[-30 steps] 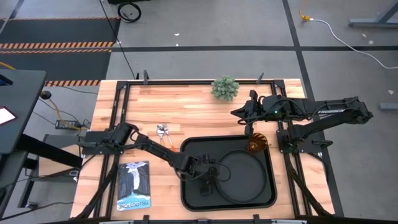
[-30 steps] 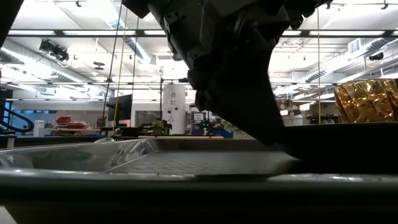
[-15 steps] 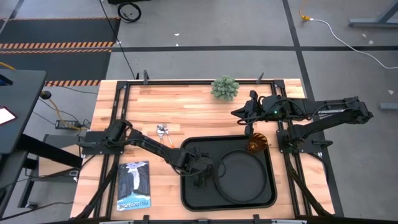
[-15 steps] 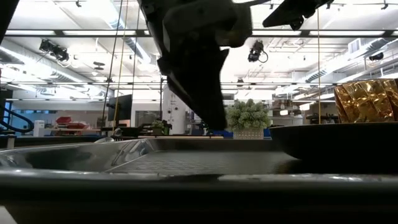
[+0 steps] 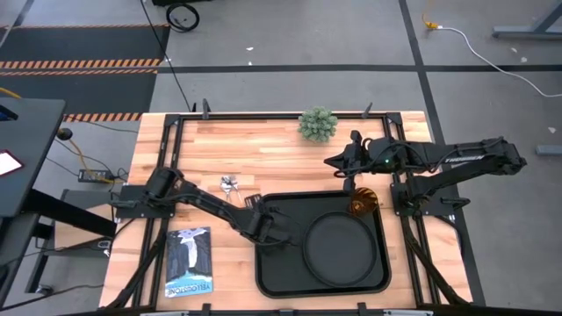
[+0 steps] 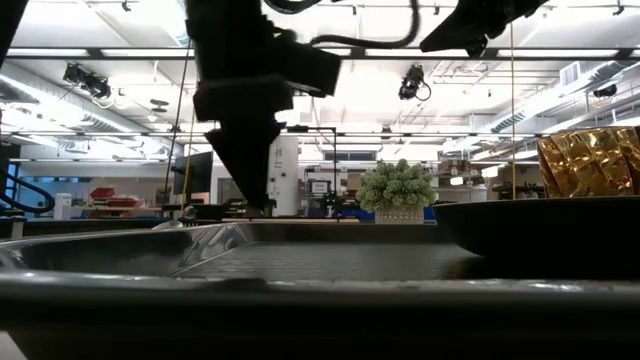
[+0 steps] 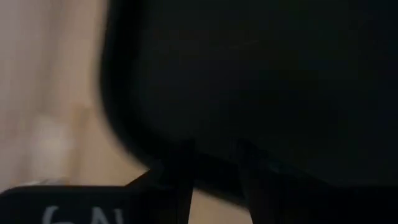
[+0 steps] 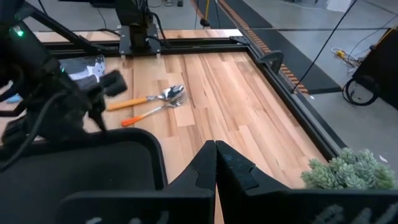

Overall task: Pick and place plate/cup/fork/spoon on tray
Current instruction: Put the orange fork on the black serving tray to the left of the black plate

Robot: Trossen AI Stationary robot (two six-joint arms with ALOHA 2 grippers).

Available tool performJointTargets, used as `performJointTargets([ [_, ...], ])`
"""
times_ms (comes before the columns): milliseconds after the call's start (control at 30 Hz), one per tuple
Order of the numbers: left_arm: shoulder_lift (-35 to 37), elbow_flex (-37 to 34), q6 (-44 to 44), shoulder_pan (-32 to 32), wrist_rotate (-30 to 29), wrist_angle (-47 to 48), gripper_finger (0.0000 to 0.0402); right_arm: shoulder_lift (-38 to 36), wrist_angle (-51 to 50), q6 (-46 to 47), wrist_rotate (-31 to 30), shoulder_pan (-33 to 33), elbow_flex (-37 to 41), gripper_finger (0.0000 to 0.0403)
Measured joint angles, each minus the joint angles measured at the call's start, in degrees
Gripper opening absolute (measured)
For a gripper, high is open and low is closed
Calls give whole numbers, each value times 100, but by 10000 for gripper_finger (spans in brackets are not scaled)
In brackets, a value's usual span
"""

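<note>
The black tray (image 5: 268, 279) lies at the table's near middle. The round black plate (image 5: 338, 250) lies flat in its right half and also shows in the low view (image 6: 540, 225). The amber cup (image 5: 361, 204) stands at the tray's far right corner; whether it is inside the rim I cannot tell. The spoon (image 8: 152, 98) and the fork (image 8: 152, 111) lie side by side on the wood left of the tray's far edge (image 5: 230, 186). My left gripper (image 5: 270, 233) hangs narrowly open and empty over the tray's far left part (image 7: 214, 171). My right gripper (image 5: 336, 163) is shut and empty (image 8: 215, 155), above the table beyond the tray.
A green spiky plant ball (image 5: 317, 124) stands at the table's far edge. A printed booklet (image 5: 190, 261) lies near the left front. Black frame rails run along the table's edges. Bare wood lies between the plant and the tray.
My left gripper has gone from the plate's left rim toward the table's left and far edges, rising a little above the tray floor. The plate stays flat on the tray. The right arm has kept still.
</note>
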State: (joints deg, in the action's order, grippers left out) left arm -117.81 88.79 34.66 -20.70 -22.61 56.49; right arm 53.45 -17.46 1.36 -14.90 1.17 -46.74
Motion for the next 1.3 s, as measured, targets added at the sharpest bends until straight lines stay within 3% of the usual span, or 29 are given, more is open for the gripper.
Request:
performJointTargets([
  [333, 207, 0, 76, -207, -1708, 704, 125, 15, 291, -287, -170, -10, 70, 8],
  [500, 218, -2, 374, -415, -2718, 1674, 125, 16, 410, -448, -355, -22, 70, 8],
  [733, 219, -68, 1217, -596, -3609, 3096, 125, 17, 511, -456, -348, -22, 70, 8],
  [1033, 1272, -1665, 1474, -397, -3386, 2472, 119, 17, 540, -456, -185, -22, 70, 8],
  [1300, 2901, -3166, 1552, -156, -2635, 451, 76, 108, 548, -615, -175, -22, 68, 8],
])
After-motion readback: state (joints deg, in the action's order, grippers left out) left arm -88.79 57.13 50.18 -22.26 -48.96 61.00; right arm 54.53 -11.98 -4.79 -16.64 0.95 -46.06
